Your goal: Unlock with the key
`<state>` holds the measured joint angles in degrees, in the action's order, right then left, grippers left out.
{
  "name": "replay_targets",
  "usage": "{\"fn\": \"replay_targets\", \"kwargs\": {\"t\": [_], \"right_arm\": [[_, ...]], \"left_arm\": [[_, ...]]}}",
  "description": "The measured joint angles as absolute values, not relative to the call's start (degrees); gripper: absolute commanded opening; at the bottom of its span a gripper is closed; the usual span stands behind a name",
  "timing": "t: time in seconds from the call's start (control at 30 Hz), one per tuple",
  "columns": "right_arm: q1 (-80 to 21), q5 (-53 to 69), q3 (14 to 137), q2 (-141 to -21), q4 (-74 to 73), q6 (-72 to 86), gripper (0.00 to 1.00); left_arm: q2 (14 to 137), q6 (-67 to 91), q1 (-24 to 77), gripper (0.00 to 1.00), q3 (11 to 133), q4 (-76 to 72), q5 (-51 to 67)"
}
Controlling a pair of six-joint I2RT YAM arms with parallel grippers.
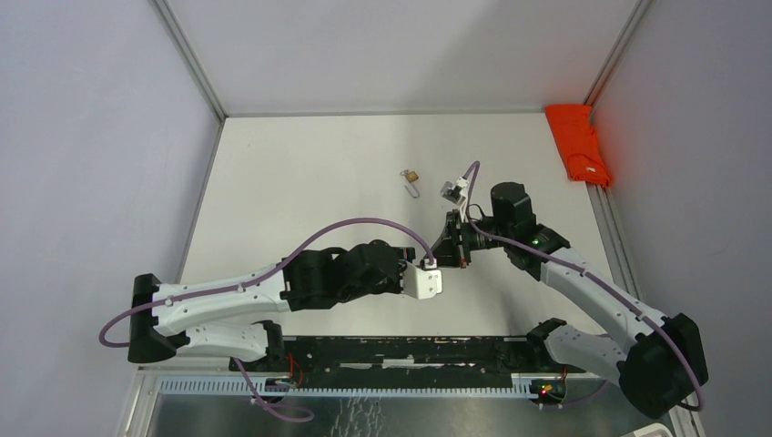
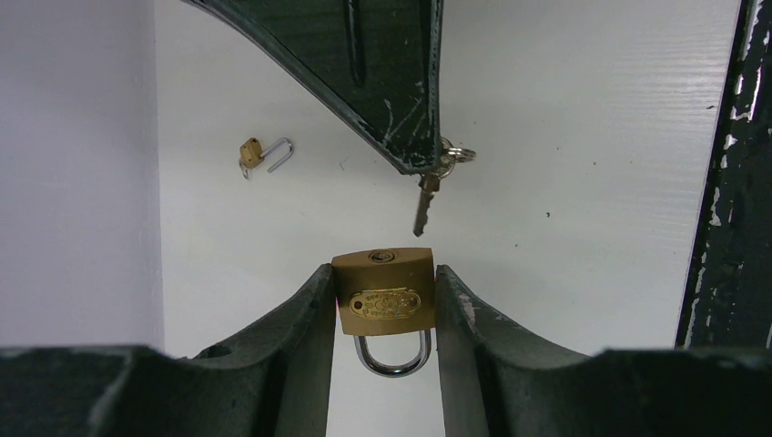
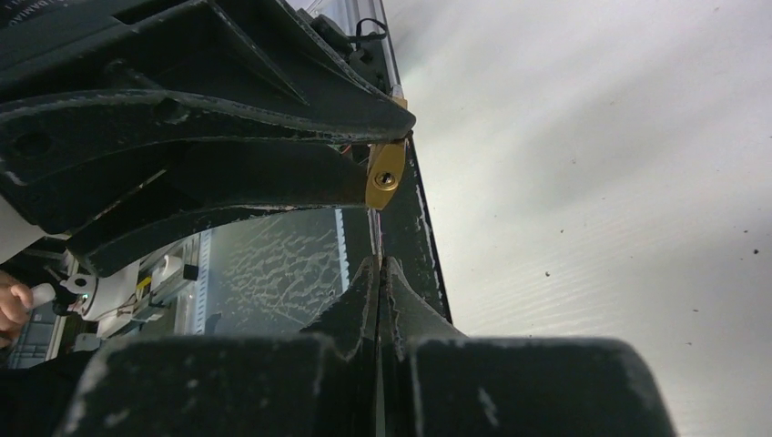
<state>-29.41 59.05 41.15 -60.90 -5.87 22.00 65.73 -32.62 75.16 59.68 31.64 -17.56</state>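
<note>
Brass padlock (image 2: pixel 382 296) is pinched by its narrow edges in the left gripper (image 2: pixel 382 273), keyhole end facing out so the other arm can get at it. The right gripper (image 3: pixel 380 269) is pressed shut on the head of the key (image 2: pixel 423 205), blade tip hanging just off the keyhole at about 1 o'clock, not in yet. A smaller padlock (image 2: pixel 259 153) lies on the table (image 2: pixel 592 228) out at 10 o'clock, shackle sprung.
</note>
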Motion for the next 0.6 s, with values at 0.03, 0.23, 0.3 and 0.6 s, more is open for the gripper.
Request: {"fn": "replay_targets", "kwargs": {"t": [0.03,0.23,0.3,0.6], "right_arm": [[-29.7,59.0,41.1,-61.3,-5.8,22.0,0.0],[-30.7,58.9,42.2,-62.7,-5.7,22.2,0.0],[-30.7,58.8,42.8,-62.8,-5.7,22.2,0.0],[-30.7,57.9,45.3,-63.0,-6.5,20.7,0.0]], "left_arm": [[65.7,-32.6,75.2,0.02,59.7,31.6,-17.5],[65.7,-32.6,75.2,0.02,59.9,31.6,-17.5],[65.7,-32.6,75.2,0.02,59.9,31.6,-17.5],[65.7,-32.6,75.2,0.02,60.0,31.7,-17.5]]}}
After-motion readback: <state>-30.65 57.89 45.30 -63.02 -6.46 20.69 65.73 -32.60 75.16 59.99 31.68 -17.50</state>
